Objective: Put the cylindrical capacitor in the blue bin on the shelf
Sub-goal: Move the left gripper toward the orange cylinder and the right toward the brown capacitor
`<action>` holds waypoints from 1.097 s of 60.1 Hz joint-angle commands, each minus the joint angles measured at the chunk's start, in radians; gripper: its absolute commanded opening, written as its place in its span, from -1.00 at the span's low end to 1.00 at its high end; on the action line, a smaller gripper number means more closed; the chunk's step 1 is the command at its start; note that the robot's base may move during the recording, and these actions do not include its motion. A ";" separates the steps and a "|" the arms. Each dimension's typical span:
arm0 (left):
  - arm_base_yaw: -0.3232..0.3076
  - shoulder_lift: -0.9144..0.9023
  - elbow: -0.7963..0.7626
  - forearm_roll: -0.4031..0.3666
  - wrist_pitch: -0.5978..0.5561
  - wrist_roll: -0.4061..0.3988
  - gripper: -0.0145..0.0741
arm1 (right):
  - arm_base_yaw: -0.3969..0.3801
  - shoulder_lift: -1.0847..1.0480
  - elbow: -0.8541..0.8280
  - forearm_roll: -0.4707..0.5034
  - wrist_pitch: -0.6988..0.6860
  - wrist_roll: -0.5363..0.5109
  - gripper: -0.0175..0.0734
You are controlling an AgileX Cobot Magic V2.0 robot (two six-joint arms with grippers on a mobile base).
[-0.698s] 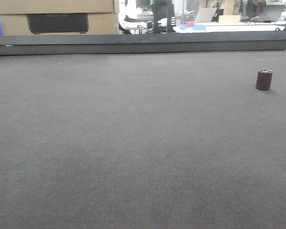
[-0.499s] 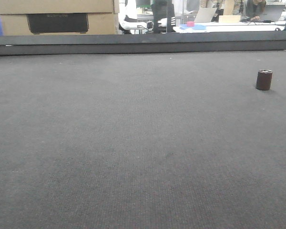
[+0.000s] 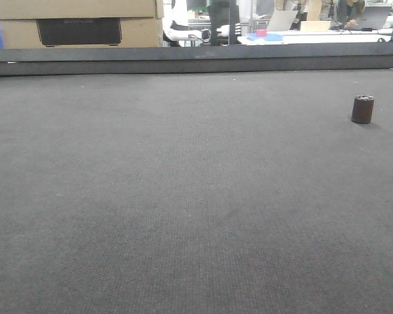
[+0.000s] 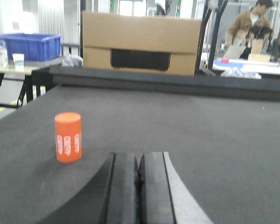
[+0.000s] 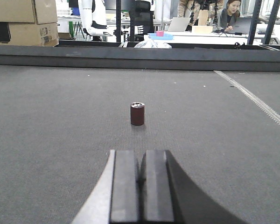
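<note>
The cylindrical capacitor (image 3: pixel 363 109) is a stubby dark maroon cylinder standing upright on the grey mat at the far right of the front view. In the right wrist view the capacitor (image 5: pixel 137 114) stands straight ahead of my right gripper (image 5: pixel 140 156), a short way off. That gripper is shut with nothing between its pads. My left gripper (image 4: pixel 138 157) is also shut and empty, low over the mat. Both the shelf and the blue bin on it are in view.
An orange cylinder (image 4: pixel 68 137) stands on the mat ahead and left of the left gripper. A raised dark ledge (image 3: pixel 196 60) bounds the mat's far side, with cardboard boxes (image 4: pixel 141 44) behind it. The blue bin (image 4: pixel 30 46) sits on the shelf at left.
</note>
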 commanded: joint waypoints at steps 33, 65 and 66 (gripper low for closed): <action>0.002 0.150 -0.405 0.060 0.209 -0.004 -0.83 | 0.002 0.032 -0.364 0.001 0.017 0.002 -0.73; -0.057 0.496 -0.606 0.062 0.292 -0.004 0.69 | 0.002 0.737 -0.504 -0.016 -0.211 0.002 0.64; -0.059 0.496 -0.606 0.062 0.292 -0.004 0.68 | 0.002 0.764 -0.504 -0.016 -0.225 0.002 0.64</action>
